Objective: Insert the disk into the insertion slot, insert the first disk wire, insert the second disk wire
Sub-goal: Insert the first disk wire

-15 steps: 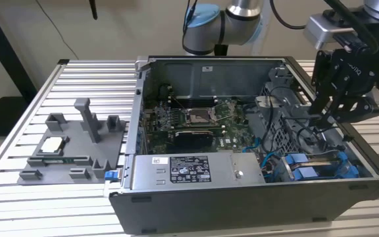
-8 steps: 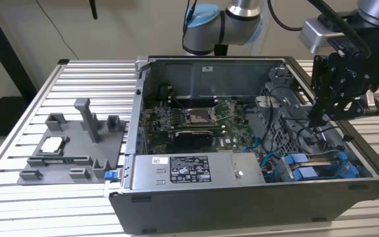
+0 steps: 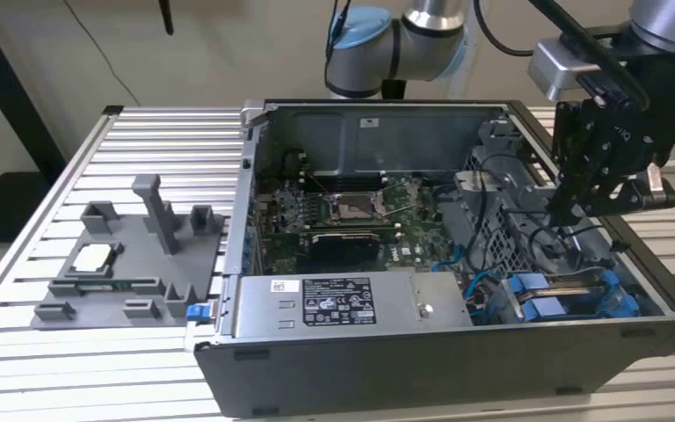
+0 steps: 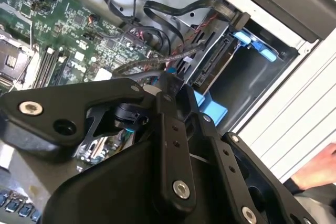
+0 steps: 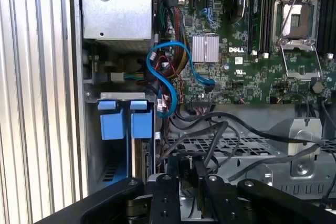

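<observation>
Hovering inside the open computer case [image 3: 431, 374], the end effector [image 5: 192, 167] appears closed on a black wire [image 5: 216, 139], holding it near the disk [image 4: 211, 69], which sits in the slot [image 5: 118, 96] ready for cabling.

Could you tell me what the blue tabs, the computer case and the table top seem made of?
The blue tabs look like matte moulded plastic, evenly coloured. The computer case seems dark grey sheet metal, thin and folded. The table top is probably bare aluminium: silvery, with long parallel ribs.
</observation>
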`<state>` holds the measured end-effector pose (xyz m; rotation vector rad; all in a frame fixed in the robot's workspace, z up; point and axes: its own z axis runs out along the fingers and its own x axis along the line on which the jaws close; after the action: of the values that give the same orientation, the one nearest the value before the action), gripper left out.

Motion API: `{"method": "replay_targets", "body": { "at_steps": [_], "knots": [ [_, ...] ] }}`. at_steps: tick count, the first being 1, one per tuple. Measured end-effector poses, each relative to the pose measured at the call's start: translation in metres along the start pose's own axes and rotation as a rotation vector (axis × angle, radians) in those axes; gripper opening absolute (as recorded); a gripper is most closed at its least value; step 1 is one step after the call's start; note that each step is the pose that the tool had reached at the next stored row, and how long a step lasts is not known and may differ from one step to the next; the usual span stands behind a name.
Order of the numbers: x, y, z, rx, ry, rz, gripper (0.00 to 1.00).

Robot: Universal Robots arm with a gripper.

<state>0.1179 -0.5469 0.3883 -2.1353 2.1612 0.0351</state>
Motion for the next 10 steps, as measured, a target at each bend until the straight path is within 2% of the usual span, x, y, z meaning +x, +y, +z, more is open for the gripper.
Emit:
{"method": "replay_targets", "body": {
  "at_steps": [2,4,10],
  "knots": [
    [0.0000,-0.0001,0.0001,0.0005,0.0002,0.000,0.25],
    [0.0000,0.0000,0.0002,0.0006,-0.0001,0.000,0.19],
    [0.0001,0.0001,0.0003,0.0005,0.0000,0.000,0.19]
  ]
}}
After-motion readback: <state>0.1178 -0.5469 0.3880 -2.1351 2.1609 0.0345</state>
